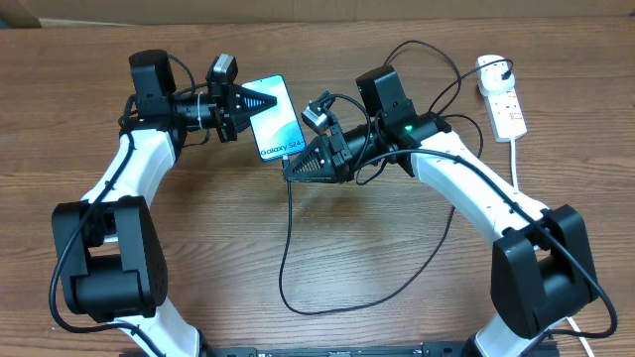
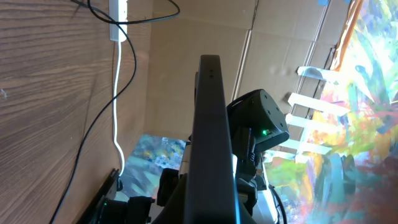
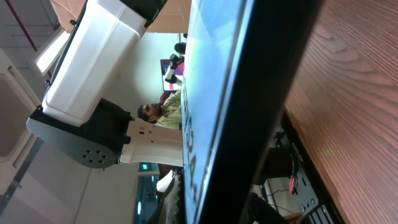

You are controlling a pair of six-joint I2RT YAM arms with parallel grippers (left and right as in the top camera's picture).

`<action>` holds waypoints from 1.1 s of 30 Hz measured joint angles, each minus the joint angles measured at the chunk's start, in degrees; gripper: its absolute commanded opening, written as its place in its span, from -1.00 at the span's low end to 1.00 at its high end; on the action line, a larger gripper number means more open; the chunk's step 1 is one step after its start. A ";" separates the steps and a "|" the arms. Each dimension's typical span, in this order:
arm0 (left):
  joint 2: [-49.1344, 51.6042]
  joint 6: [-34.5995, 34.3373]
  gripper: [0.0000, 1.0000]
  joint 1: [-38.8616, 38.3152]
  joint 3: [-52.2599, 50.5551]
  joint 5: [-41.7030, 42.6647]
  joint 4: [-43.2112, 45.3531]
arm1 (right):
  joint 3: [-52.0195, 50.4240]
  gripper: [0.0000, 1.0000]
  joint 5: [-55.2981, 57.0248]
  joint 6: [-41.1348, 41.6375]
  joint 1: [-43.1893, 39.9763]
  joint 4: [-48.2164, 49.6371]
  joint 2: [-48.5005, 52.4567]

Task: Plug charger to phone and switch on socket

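Left gripper [image 1: 270,100] clamped on the phone's [image 1: 279,129] far-left edge, holding it raised. Right gripper [image 1: 291,169] pinched on the charger [image 1: 288,228] tip at the phone's near end, cable hanging down.

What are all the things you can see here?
phone: one, blue-white screen, black rim, between the end effectors.
charger: one, thin black cable, looping across the table.
socket: one, white with red marks, far right.
table: one, brown wood, under everything.
left end effector: one, black, shut on the phone.
right end effector: one, black, shut by the phone's lower end.
left arm: one, white and black, left side.
right arm: one, white and black, right side.
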 measured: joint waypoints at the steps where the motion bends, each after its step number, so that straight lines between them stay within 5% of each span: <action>1: 0.00 0.02 -0.92 0.00 0.00 0.00 0.00 | 0.00 -0.91 -0.02 -0.02 -0.09 0.00 0.00; 33: 0.00 0.52 -0.92 0.02 0.33 -0.85 0.00 | -0.42 -0.93 -1.92 7.87 -0.79 5.03 0.02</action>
